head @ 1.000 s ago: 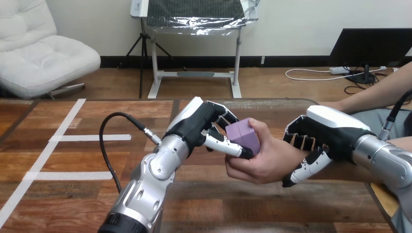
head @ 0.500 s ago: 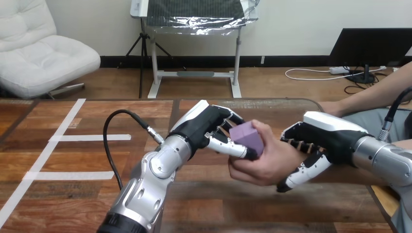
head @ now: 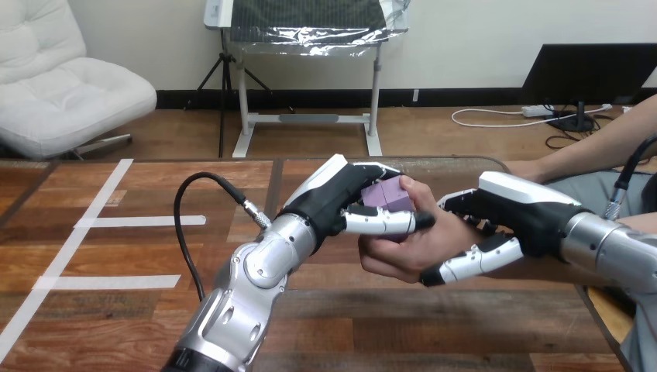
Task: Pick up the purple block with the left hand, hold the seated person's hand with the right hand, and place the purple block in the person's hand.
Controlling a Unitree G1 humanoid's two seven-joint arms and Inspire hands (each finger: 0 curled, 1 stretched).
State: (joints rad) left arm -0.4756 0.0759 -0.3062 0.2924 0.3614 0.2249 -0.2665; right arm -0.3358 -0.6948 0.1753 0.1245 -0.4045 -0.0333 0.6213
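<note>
Purple block (head: pixel 387 195) was between the opening fingers and thumb of my left robot hand (head: pixel 341 198), held in the person's hand (head: pixel 403 249). My right robot hand (head: pixel 513 209) was curled round that hand from the other side.

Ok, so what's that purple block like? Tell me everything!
The block is a small pale-purple cube with flat, matt faces; I can't tell its material. It's off the table, slightly tilted, with the left hand letting go of it: fingers over its top, thumb across its front. It rests in the person's hand, whose thumb touches its right side.
</note>
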